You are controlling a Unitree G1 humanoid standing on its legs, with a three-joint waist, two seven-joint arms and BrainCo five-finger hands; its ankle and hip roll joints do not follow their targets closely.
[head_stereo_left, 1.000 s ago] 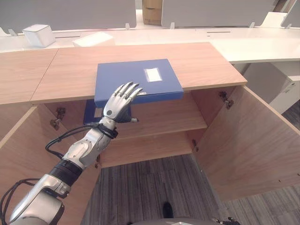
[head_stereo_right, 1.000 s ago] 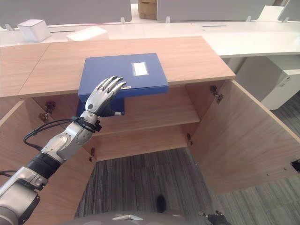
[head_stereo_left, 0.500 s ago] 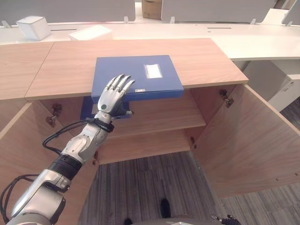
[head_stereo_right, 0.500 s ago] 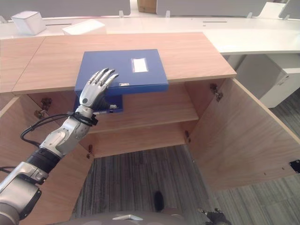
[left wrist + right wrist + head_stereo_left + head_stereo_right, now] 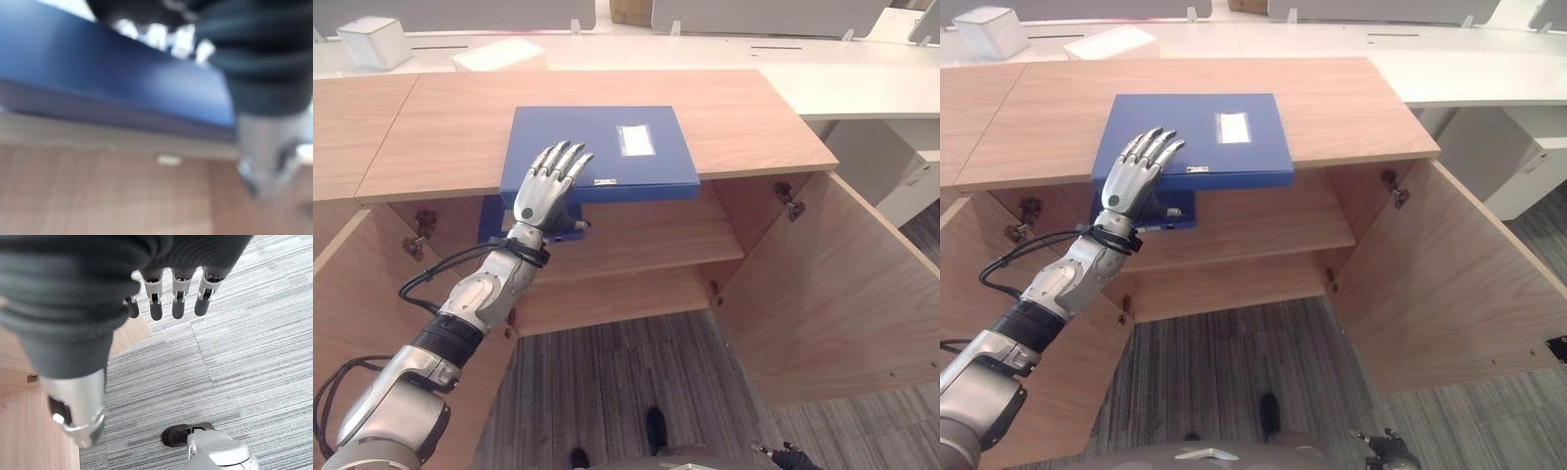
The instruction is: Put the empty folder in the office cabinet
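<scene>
A blue folder (image 5: 607, 137) with a white label lies flat on the wooden cabinet top (image 5: 744, 117), its front edge overhanging the open cabinet. My left hand (image 5: 540, 191) is at the folder's front left corner. Its straight fingers (image 5: 1151, 147) lie over the cover and its thumb sticks out just below the front edge. In the left wrist view the folder's edge (image 5: 112, 98) runs close under the fingers. My right hand (image 5: 176, 298) hangs over the grey carpet with relaxed fingers, holding nothing.
A second blue folder (image 5: 1180, 211) sits on the cabinet's upper shelf (image 5: 656, 235), right under my left hand. The right door (image 5: 832, 294) and the left door (image 5: 352, 294) stand open. A white box (image 5: 372, 39) and a flat white item (image 5: 499, 54) rest on the desk behind.
My left hand has slid farther over the folder's cover, from fingers already partly on it to fingers a little farther onto it. The camera has tilted a little; the folder stays put.
</scene>
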